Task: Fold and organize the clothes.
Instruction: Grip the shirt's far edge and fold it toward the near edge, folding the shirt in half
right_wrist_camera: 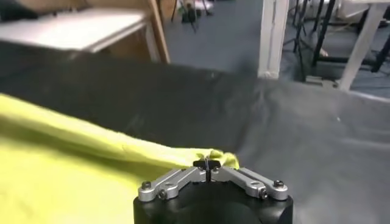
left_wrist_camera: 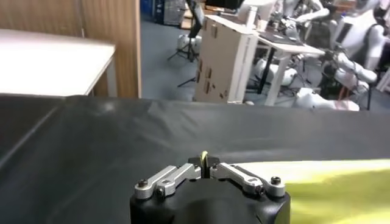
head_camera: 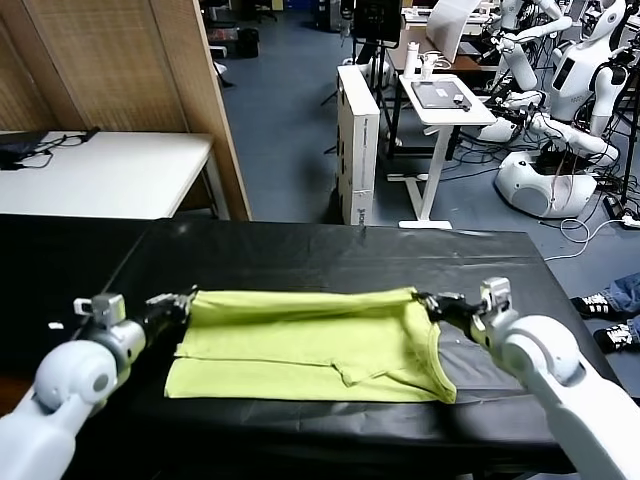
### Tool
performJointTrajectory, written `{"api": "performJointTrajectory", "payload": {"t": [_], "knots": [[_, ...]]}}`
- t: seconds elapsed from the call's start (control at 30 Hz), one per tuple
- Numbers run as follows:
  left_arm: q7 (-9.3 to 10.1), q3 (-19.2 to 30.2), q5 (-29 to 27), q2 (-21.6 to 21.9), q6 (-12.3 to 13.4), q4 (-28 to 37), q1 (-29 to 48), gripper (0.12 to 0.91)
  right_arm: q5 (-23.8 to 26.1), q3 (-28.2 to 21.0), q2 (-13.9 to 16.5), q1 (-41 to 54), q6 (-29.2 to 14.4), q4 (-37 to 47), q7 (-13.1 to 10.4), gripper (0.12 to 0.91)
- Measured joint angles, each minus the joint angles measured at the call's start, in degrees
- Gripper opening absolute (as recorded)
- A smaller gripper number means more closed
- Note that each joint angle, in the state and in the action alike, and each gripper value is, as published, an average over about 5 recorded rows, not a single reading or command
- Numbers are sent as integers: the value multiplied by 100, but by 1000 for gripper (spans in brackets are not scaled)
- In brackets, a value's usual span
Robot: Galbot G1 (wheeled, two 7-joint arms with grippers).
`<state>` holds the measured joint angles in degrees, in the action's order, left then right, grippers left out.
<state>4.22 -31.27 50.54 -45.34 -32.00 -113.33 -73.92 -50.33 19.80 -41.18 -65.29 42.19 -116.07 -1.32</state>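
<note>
left gripper (head_camera: 186, 299) | right gripper (head_camera: 425, 300) | fingers pinch T-shirt (head_camera: 300, 345) far-edge corners

Matt, soft lime cotton T-shirt (head_camera: 310, 345) lies on smooth black semi-matt table covering (head_camera: 330, 255); gripper linkages show brushed bare metal, housings glossy black plastic.

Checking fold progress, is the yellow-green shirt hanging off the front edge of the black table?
No, the T-shirt lies wholly on the black table, with bare tabletop showing in front of its near edge.
</note>
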Motion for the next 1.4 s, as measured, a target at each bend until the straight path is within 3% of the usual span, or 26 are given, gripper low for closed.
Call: {"api": "performJointTrajectory", "payload": {"t": [0.47, 1.17, 1.27, 1.4], "knots": [[-27, -389, -235, -234, 64, -393, -1141, 189, 10, -90, 312, -532, 0, -392, -32, 139], [33, -720, -303, -350, 114, -381, -1595, 192, -80, -45, 382, -775, 0, -556, -108, 141], [76, -752, -305, -393, 71, -474, -1653, 252, -116, 48, 424, -855, 0, -668, -119, 215], [150, -806, -324, -490, -8, -634, -1732, 485, -178, 199, 466, -975, 0, -863, -127, 447]]}}
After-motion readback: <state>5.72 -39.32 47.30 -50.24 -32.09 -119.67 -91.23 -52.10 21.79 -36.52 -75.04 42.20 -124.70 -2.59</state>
